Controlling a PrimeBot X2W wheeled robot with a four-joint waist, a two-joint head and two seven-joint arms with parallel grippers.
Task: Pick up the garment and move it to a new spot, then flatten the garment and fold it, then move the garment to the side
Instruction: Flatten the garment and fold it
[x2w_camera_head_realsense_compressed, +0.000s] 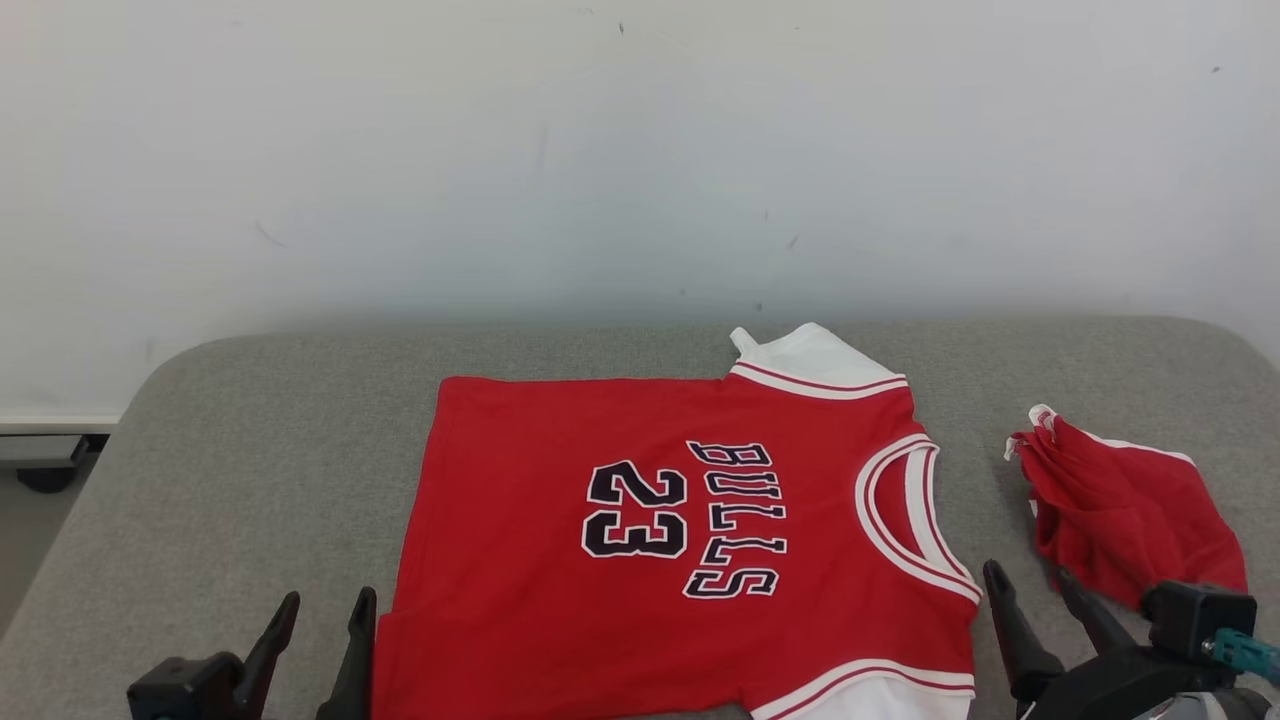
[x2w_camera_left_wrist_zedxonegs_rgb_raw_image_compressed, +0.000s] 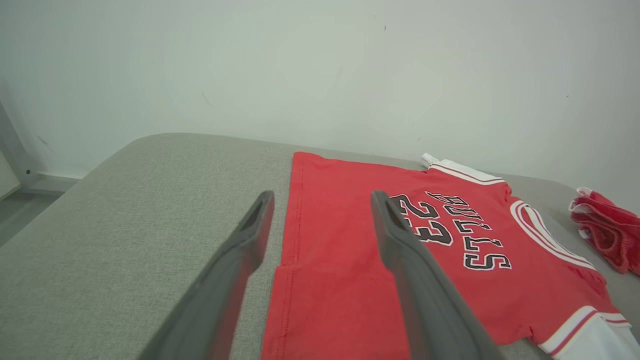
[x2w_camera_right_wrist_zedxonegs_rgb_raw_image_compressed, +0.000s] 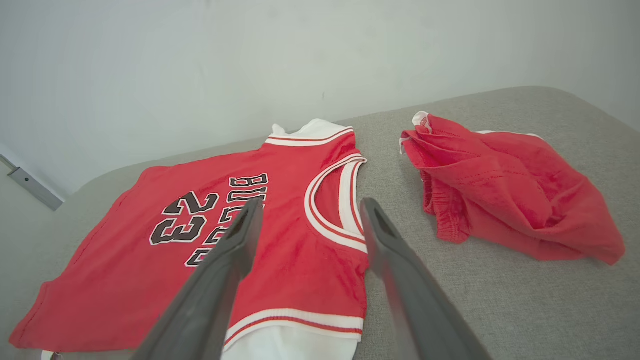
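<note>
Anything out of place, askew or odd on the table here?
The red jersey lies flat but sideways on the grey table, collar toward the robot's right. To its right, apart from it, a second red garment sits crumpled in a heap. No damage or spill visible.

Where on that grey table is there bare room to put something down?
The widest bare patch of the table lies left of the red jersey, out to the left edge. A bare strip runs behind the jersey, along the wall. The right is crowded: just a narrow gap separates the jersey's collar from the crumpled red cloth.
</note>
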